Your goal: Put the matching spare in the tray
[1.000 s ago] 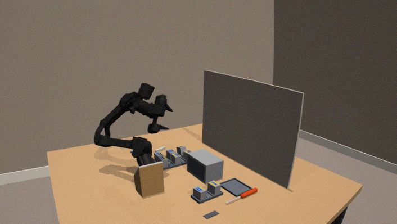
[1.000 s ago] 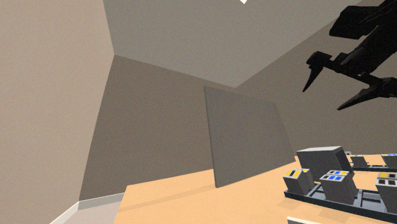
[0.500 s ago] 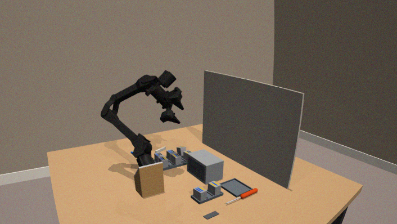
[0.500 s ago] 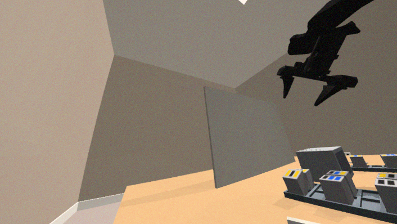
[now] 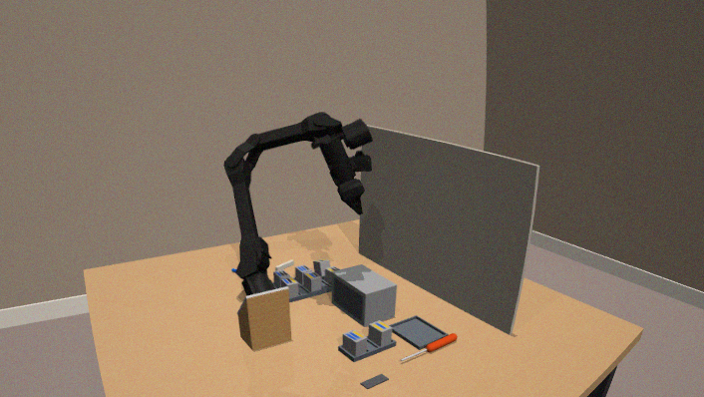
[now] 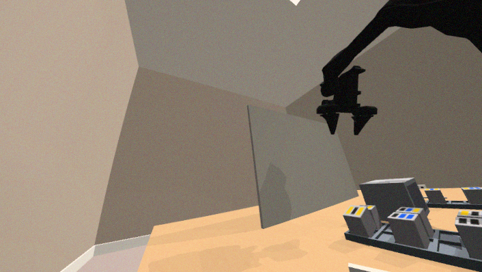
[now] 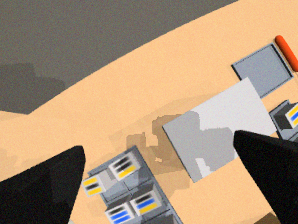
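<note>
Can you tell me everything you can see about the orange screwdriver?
The screwdriver has a fat, smooth orange handle and a thin, pale metal shaft. It lies flat on the wooden table, at the near right corner of the dark tray, handle end close to the tray's rim and shaft pointing away toward the table's front. Whether the handle touches the rim is unclear. The open gripper hangs high above, nowhere near it.
</note>
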`<state>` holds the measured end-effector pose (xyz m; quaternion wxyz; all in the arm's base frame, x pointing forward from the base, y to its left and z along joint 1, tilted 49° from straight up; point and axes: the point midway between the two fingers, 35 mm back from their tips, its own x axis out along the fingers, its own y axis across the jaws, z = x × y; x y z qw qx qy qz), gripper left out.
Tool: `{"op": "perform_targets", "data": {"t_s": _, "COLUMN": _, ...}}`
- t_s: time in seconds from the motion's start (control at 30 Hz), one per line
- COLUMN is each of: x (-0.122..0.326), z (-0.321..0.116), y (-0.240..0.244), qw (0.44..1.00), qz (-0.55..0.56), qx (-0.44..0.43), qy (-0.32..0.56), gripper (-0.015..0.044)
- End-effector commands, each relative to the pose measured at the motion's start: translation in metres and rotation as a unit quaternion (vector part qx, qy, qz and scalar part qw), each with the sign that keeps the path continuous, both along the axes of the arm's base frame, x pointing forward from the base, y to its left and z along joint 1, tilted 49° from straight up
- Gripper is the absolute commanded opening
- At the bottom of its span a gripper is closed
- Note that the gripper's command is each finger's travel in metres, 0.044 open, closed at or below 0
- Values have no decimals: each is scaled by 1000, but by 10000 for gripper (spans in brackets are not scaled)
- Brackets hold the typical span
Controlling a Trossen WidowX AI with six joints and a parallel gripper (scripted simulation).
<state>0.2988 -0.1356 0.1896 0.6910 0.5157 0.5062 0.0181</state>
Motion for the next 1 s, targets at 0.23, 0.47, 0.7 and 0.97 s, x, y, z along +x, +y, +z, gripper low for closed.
{"op": "perform_targets", "data": {"t_s": 0.23, "x": 55, "z": -101, "y": -25, "qw": 957, "qz": 284, "qx": -38, "qy": -44, "gripper": 440}}
{"op": "perform_targets", "data": {"t_s": 0.47, "x": 56, "z": -106, "y": -25, "qw": 952, "qz": 298, "qx": -38, "qy": -48, "gripper": 440}}
{"op": "perform_targets", "data": {"t_s": 0.7, "x": 56, "z": -106, "y": -25, "qw": 952, "qz": 298, "qx": -38, "qy": -48, "gripper": 440}}
{"op": "perform_targets", "data": {"t_s": 0.97, "x": 56, "z": -106, "y": -25, "qw": 952, "qz": 298, "qx": -38, "qy": -48, "gripper": 440}}
